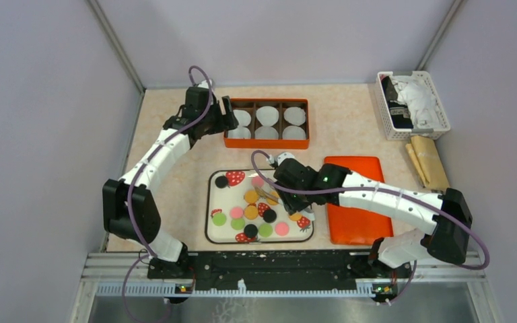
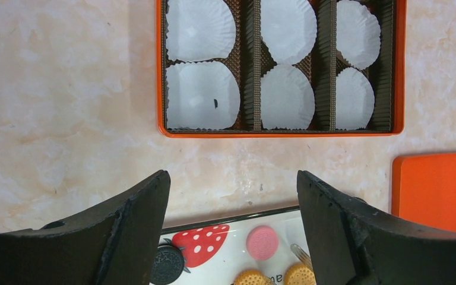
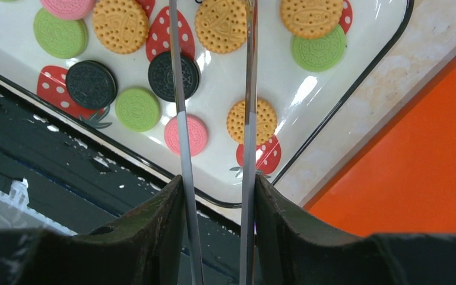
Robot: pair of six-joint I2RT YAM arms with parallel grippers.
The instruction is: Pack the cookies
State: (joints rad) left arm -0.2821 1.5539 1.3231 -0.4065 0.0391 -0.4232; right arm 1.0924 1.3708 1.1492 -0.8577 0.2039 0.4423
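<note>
The right gripper [image 3: 218,190] is clamped on a pair of thin metal tongs [image 3: 181,119], one blade against each finger. The blades stand apart and run out over the strawberry-print tray [image 3: 309,107]. Their tips leave the wrist view at the top, so it's impossible to tell whether they touch anything. The cookies [image 3: 120,24] all sit loose on that tray, a mix of orange, pink, green and black. In the wrist view one orange one shows between the blades.

The left gripper [image 2: 233,184] is spread wide with nothing in it. It hangs over the table [image 2: 65,89] near the tray's far edge. Just beyond it is the orange box [image 2: 273,133], where six white paper cups [image 2: 202,95] sit in three divided columns, none holding a cookie. A flat orange lid [image 2: 436,190] lies right of the tray.
</note>
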